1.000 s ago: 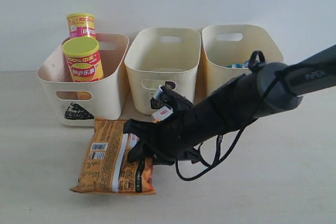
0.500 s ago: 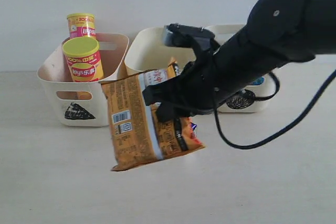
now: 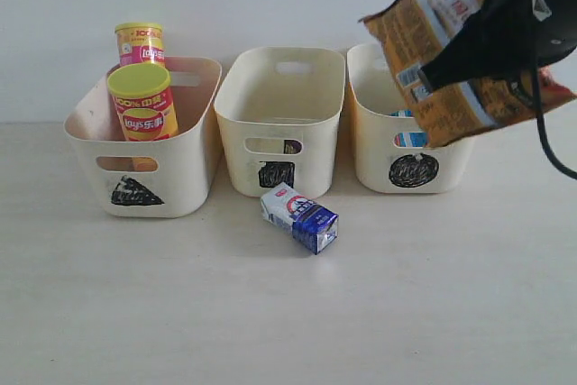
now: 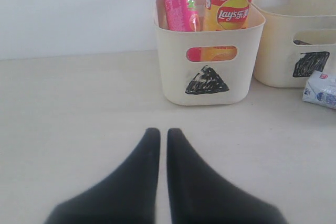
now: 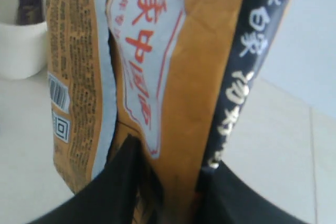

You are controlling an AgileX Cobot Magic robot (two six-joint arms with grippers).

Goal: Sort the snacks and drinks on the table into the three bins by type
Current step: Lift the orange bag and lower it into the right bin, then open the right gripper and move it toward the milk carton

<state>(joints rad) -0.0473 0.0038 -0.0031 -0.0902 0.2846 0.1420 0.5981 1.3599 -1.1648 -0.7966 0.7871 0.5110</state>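
Note:
My right gripper (image 3: 478, 47) (image 5: 168, 156) is shut on the flat orange packet (image 3: 464, 51) (image 5: 157, 66), holding it in the air above the circle bin (image 3: 379, 155). A blue-white packet (image 3: 410, 139) shows inside that bin. The pink chip tube (image 3: 140, 42) (image 4: 178, 1) and the orange-yellow chip tube (image 3: 142, 101) (image 4: 231, 3) stand in the triangle bin (image 3: 185, 178) (image 4: 173, 77). The blue and white juice carton (image 3: 300, 218) (image 4: 320, 90) lies on the table (image 3: 406, 313) in front of the square bin (image 3: 239, 123). Something dark (image 3: 290, 146) shows through the square bin's slot. My left gripper (image 4: 159, 135) is shut and empty, well above the table; the exterior view does not show it.
The three bins stand in a row against a white wall. The right arm's black cable (image 3: 550, 146) hangs beside the circle bin.
My right gripper took the orange packet off the table in front of the bins and carried it up and to the right, over the circle bin. The carton it hid now shows.

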